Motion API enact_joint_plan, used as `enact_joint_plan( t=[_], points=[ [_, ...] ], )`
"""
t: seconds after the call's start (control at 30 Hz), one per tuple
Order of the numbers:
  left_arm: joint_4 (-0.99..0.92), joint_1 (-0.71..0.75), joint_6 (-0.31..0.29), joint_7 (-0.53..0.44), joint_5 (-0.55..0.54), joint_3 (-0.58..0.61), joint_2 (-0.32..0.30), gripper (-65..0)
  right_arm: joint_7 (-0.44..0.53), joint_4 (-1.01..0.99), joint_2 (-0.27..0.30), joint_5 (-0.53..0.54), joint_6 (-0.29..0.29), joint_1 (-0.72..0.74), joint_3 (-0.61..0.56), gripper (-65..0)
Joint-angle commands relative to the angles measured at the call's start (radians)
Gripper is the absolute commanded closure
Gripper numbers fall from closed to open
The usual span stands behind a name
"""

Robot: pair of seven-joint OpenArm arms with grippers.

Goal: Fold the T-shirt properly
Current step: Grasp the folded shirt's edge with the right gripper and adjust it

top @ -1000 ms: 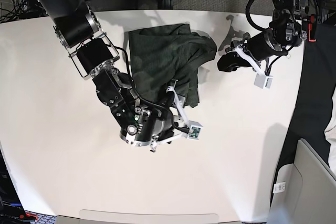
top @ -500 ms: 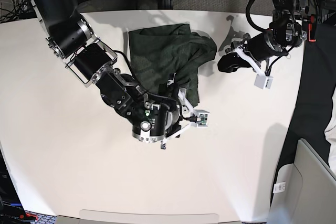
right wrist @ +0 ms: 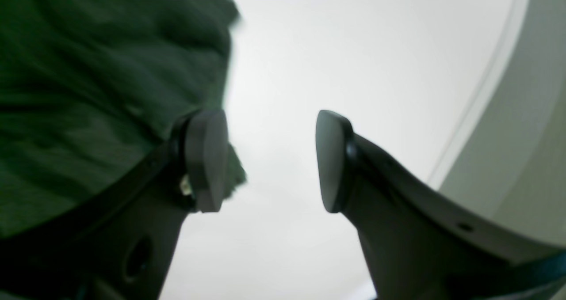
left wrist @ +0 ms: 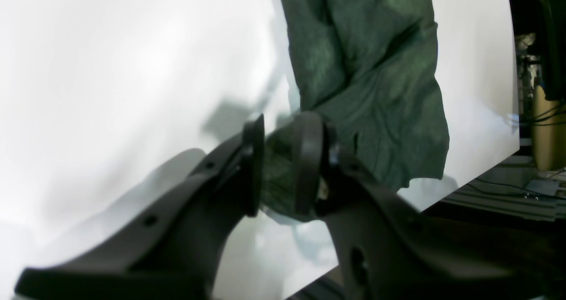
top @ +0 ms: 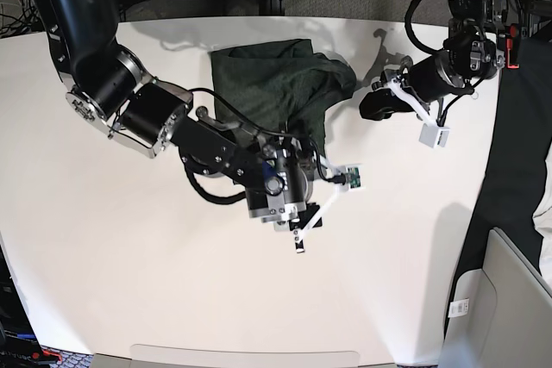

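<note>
The right gripper [right wrist: 269, 161], centre frame on a bent arm, gapes empty just beside the T-shirt [top: 276, 92]. At upper right, the left gripper [left wrist: 278, 167] hangs nearly shut and empty above the white table [top: 112, 282]; dark cables lie behind.

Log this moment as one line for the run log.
left gripper: nearly shut, empty | right gripper: open, empty, beside the shirt's edge | T-shirt: bunched, not folded

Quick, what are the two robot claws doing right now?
Left gripper: nearly shut, holding nothing, near the dark olive-green knit T-shirt.
Right gripper: open, holding nothing, beside the shirt's edge above the white table.
</note>
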Motion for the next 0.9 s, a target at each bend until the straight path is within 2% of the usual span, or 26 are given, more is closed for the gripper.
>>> enact_joint_plan(
  t=[0.0, 0.33, 0.87],
  points=[
    [0.014, -0.012, -0.008, -0.015, -0.016, -0.005, -0.011, -12.2, -0.006, 0.032, 0.019, -0.017, 0.001, 0.026, 0.011, -32.7],
    [-0.071, -0.054, -0.008, -0.015, -0.016, 0.002, -0.011, -12.2, -0.006, 0.116, 0.083, -0.017, 0.001, -0.083, 0.018, -32.7],
    [-0.085, -0.073, -0.008, -0.015, -0.016, 0.0, -0.01, -12.2, -0.007, 0.106, 0.097, -0.019, 0.001, -0.129, 0.01, -32.7]
  ],
)
